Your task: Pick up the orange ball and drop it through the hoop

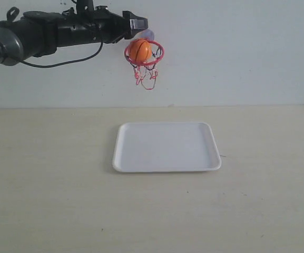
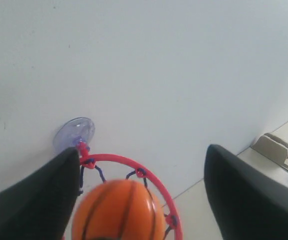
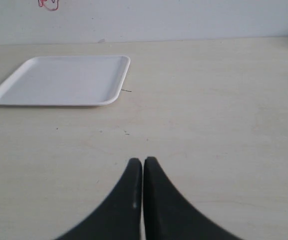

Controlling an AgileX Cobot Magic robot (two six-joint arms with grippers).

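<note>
The orange ball point(image 1: 140, 50) with black seams sits inside the red ring of the hoop point(image 1: 157, 57), high on the white wall. The black-and-red net point(image 1: 146, 78) hangs below it. My left gripper point(image 1: 136, 24) is just above and to the left of the ring. In the left wrist view the left gripper point(image 2: 143, 150) is open, its black fingers point(image 2: 253, 195) wide apart, and the ball point(image 2: 119, 210) lies between them inside the hoop ring point(image 2: 156, 182), not gripped. The clear suction cup point(image 2: 74, 134) sticks to the wall. My right gripper point(image 3: 143, 161) is shut and empty, low over the table.
A white tray point(image 1: 167, 147) lies on the beige table below the hoop, with nothing in it. The right wrist view has the tray point(image 3: 59, 80) ahead and the net's tip point(image 3: 49, 4) against the wall. The right arm is outside the exterior view.
</note>
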